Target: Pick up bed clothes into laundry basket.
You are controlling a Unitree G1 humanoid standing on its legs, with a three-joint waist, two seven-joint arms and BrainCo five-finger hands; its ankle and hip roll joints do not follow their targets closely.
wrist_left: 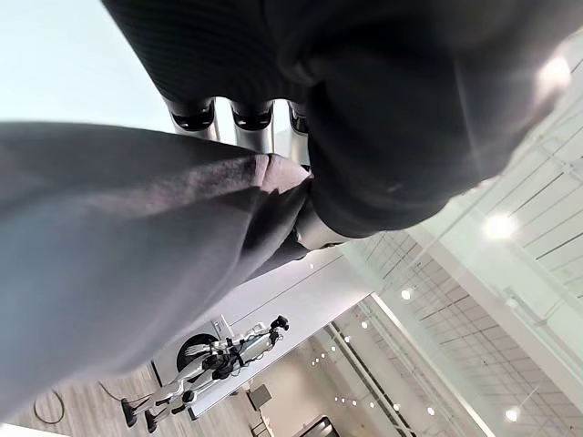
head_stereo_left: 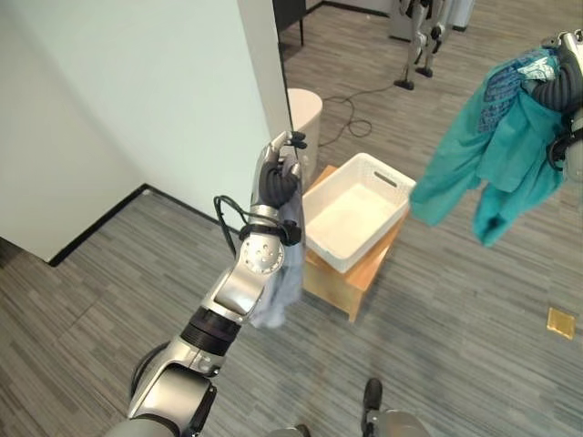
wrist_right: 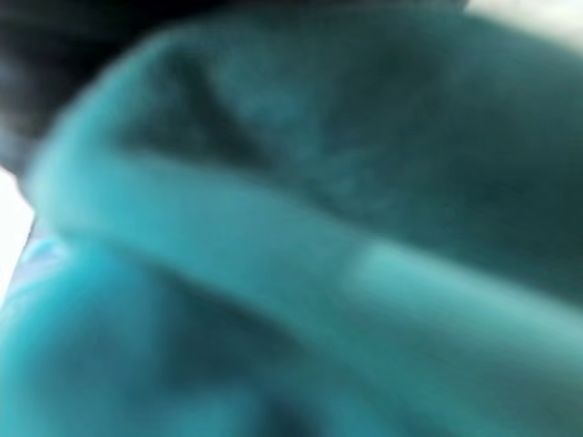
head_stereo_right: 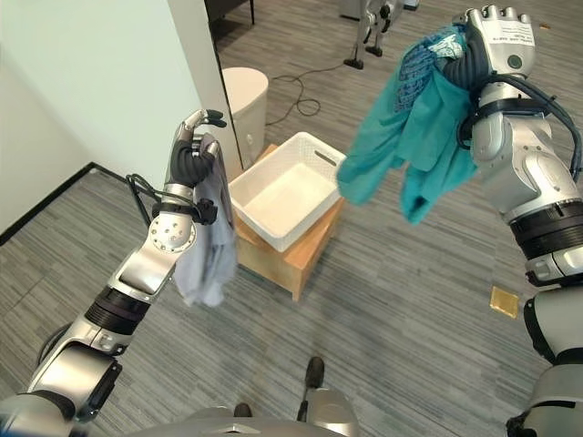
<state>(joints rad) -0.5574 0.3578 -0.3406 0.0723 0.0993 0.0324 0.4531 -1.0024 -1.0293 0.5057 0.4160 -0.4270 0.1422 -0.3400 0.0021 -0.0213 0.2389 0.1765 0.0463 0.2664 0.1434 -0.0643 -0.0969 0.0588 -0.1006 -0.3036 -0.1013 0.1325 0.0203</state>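
My left hand (head_stereo_left: 278, 175) is raised beside the wall corner, its fingers and thumb pinching a grey cloth (head_stereo_left: 284, 273) that hangs down along the forearm; up close the grey cloth (wrist_left: 118, 246) drapes past the fingers (wrist_left: 232, 114). Held high at the right, my right hand (head_stereo_right: 487, 45) is curled round a teal garment (head_stereo_right: 410, 146) bunched with a blue patterned piece, which dangles above and to the right of the basket. The teal garment (wrist_right: 291, 255) covers the right wrist view. An empty white laundry basket (head_stereo_left: 339, 259) sits on a low wooden stand (head_stereo_left: 344, 289) between the two hands.
A white partition wall (head_stereo_left: 137, 109) stands at the left, with a round white bin (head_stereo_left: 305, 114) behind its corner. Another robot (head_stereo_left: 421, 36) stands at the back. A small yellow square (head_stereo_left: 560, 322) lies on the grey plank floor at the right.
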